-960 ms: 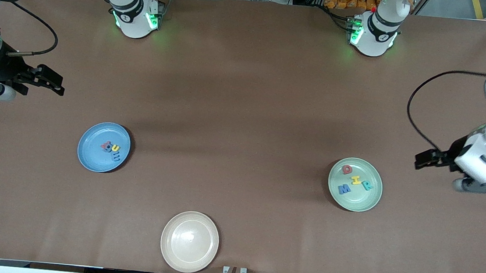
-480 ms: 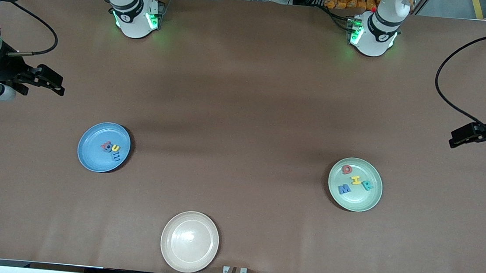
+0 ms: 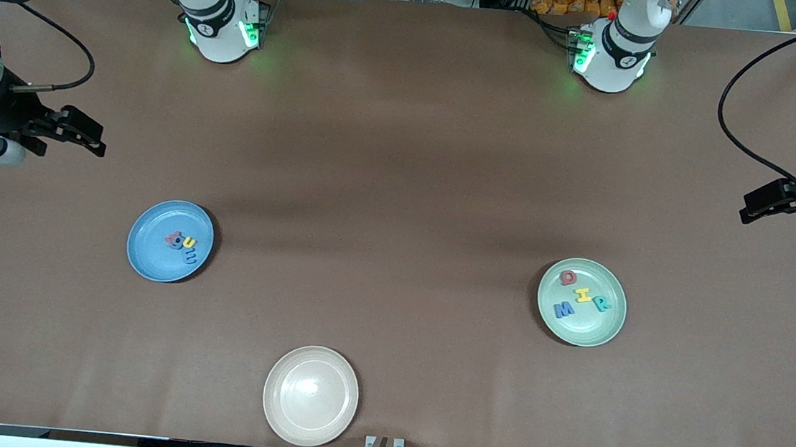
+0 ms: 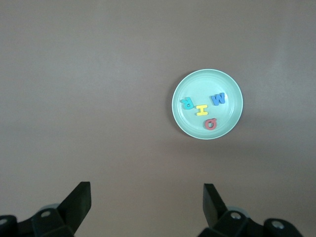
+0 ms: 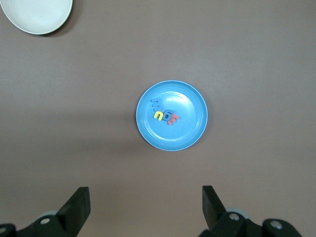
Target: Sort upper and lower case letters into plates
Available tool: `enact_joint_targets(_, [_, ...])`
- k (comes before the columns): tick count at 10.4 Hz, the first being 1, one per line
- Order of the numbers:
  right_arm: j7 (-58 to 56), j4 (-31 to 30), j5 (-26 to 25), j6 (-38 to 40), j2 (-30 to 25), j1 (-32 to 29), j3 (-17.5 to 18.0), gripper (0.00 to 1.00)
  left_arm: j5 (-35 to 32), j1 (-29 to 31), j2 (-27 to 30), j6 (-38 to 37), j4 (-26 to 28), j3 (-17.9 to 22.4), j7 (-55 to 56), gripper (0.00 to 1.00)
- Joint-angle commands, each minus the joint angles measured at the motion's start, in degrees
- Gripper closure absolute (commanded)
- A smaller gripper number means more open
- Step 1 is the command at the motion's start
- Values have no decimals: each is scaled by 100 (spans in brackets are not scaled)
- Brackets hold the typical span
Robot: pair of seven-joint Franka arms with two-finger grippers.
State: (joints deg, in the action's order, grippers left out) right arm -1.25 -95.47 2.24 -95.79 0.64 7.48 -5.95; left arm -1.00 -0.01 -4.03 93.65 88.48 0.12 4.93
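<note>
The sky blue plate lies toward the right arm's end and holds a tight cluster of small letters: a yellow u, a blue m and a red and blue pair. The mint green plate lies toward the left arm's end with a red D, yellow I, teal R and blue M. My right gripper is open and empty high over bare table by the blue plate. My left gripper is open and empty high over bare table by the mint plate.
A cream-beige plate with nothing on it lies near the table's front edge, nearer the front camera than both other plates; its edge also shows in the right wrist view. The brown table runs wide between the plates.
My left arm has drawn back from beside the mint plate toward its end of the table and risen. The right arm, the plates and the letters have not moved.
</note>
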Motion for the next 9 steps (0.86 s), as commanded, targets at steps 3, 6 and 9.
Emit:
enact_joint_targets(3, [-7, 64, 84, 43, 15, -1, -21, 0, 144, 36, 350, -575, -32, 93, 79, 0])
enact_joint_targets(6, [-7, 64, 93, 43, 15, 7, -21, 0, 118, 54, 324, -576, -32, 32, -62, 0])
enact_joint_targets(9, [-7, 64, 93, 34, 15, -1, -21, 0, 355, -17, 271, -549, -85, -12, -80, 0])
